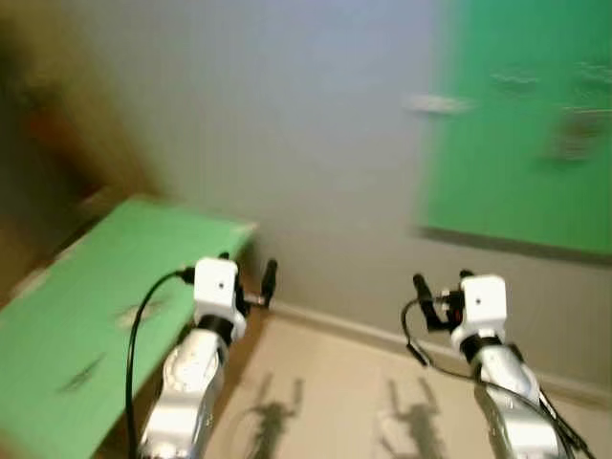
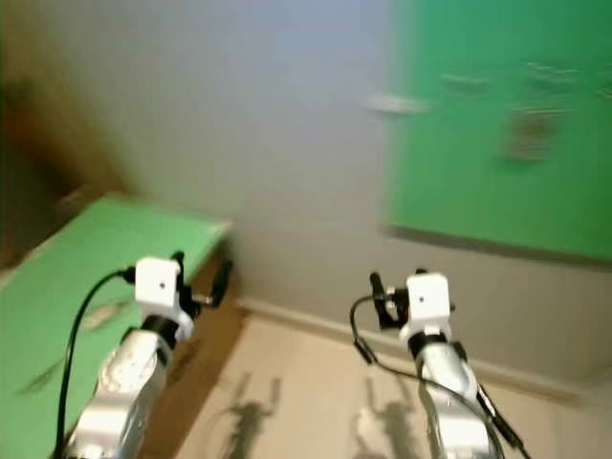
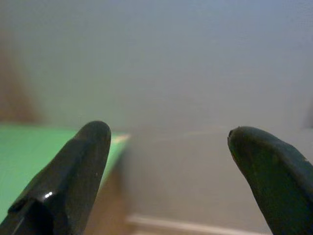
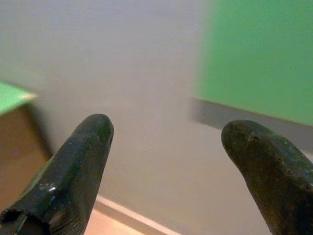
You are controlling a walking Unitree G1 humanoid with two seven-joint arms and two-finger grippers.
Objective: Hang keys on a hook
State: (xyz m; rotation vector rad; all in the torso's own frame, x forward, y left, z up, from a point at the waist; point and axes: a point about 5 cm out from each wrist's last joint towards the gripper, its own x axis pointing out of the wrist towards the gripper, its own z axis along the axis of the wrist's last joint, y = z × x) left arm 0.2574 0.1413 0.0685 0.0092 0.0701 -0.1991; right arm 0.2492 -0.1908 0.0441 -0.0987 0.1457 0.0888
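Keys seem to lie as blurred dark shapes on the green tabletop beside the left gripper, so with both it and the right gripper spread empty, the robot should steady itself before reaching.

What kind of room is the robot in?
Probably a hallway or entry corner indoors: a plain grey wall with a baseboard, a green-topped table, and a green board hanging on the wall.
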